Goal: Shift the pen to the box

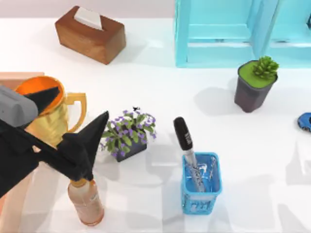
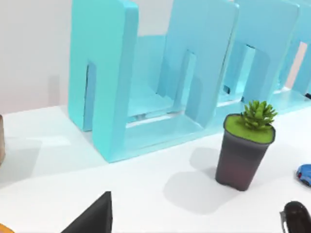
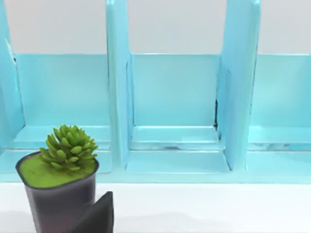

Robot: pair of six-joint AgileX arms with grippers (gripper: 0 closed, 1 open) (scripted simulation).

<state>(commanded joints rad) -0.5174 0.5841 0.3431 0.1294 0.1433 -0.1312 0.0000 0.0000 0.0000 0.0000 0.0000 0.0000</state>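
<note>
Pen (image 1: 187, 145) stood in the small blue translucent holder (image 1: 201, 187), near the front of the table and a little right of its middle. Its black cap was uppermost and leaned toward the table's back and slightly left, and its silver-grey barrel went down into the cup. So its long axis ran steeply upward, not flat on the tabletop.

Our left gripper (image 1: 90, 143) hung at the table's left, above the bottle (image 1: 86, 201) and beside the gold pitcher (image 1: 51, 114). The pen lay off to its right, past the purple-flowered plant (image 1: 129, 133). We could not tell whether its fingers were wide or narrow.

One dark fingertip of our right gripper (image 3: 95, 216) showed in its wrist view, close to the succulent pot (image 3: 58, 187); there too we could not tell.

A salmon edge of the box (image 1: 17, 77) showed at the far left. We judged the left arm the better placed, since the box lay on its side.
</note>
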